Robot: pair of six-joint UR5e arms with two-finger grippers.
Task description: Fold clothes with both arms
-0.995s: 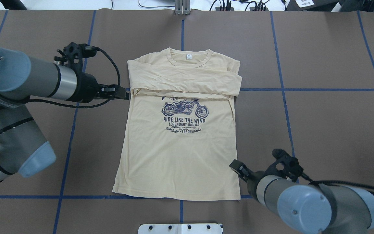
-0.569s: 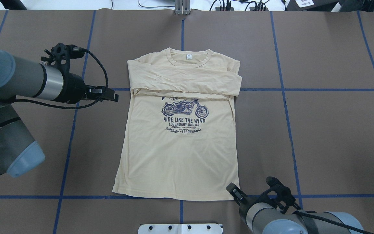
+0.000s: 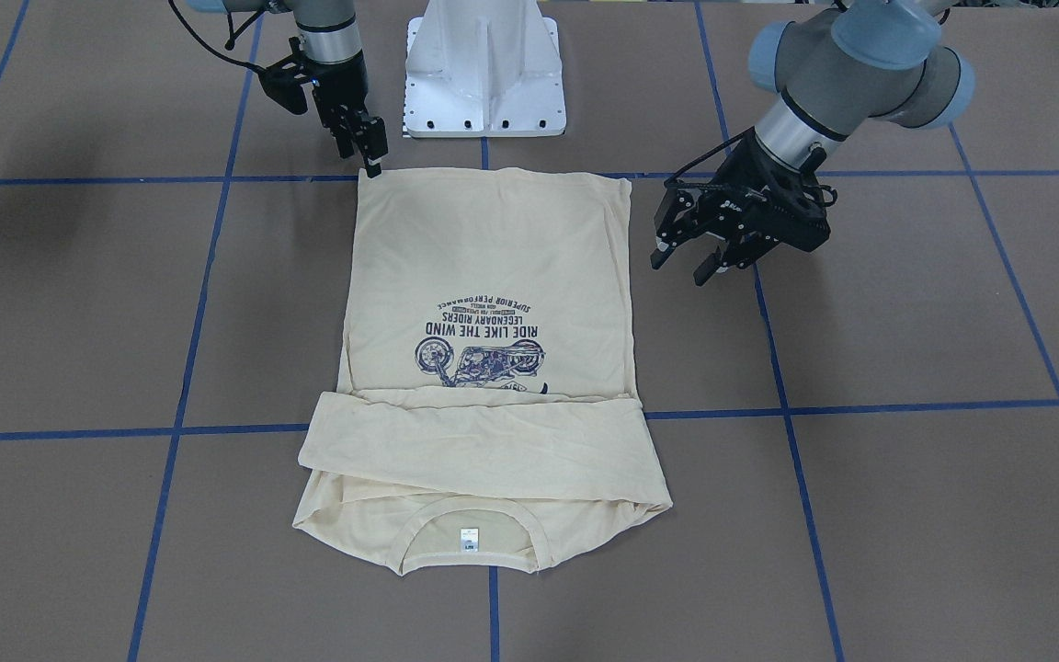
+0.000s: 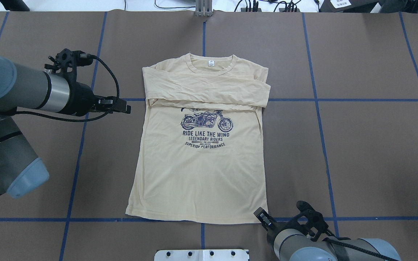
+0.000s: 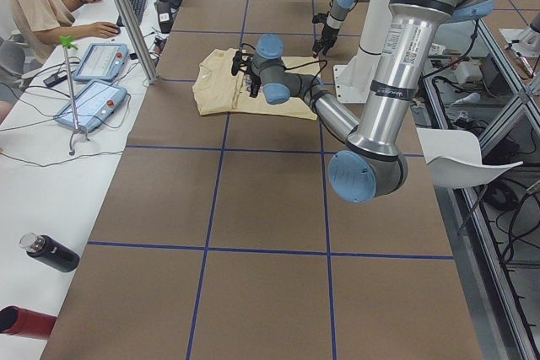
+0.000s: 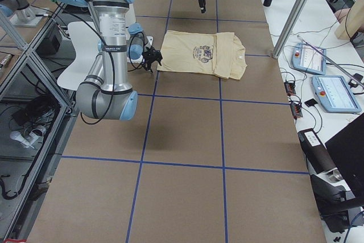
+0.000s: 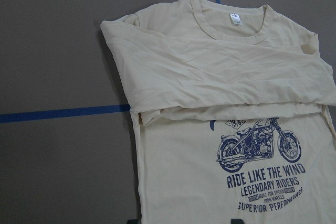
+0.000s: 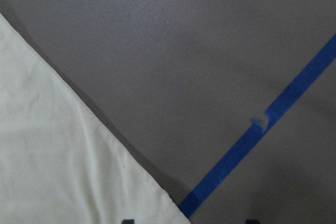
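**Op:** Right, where is the T-shirt (image 4: 198, 174)?

**Tech:** Check your overhead view. It lies flat on the brown table (image 4: 357, 145), print side up. The collar w/ the white neck tag (image 4: 211, 63) is at the far end. The hem is toward the white pedestal base (image 3: 483, 74). Both sleeves (image 4: 209, 88) are folded across the chest, just above the motorcycle print (image 4: 206, 120).

**Op:** Left gripper (image 3: 684, 268)?

**Tech:** Fingers spread, nothing btwn them. It hangs off the shirt's left side, apart from the fabric. Your left wrist view looks onto the collar, sleeves and print.

**Op:** Right gripper (image 3: 371, 165)?

**Tech:** It sits at the hem's right corner. Your right wrist view shows its two tips well apart at the bottom edge. The hem corner (image 8: 157, 203) lies btwn them, beside a strip of blue tape (image 8: 252, 150). No fabric is pinched. Whether the tips touch the table, can't tell.
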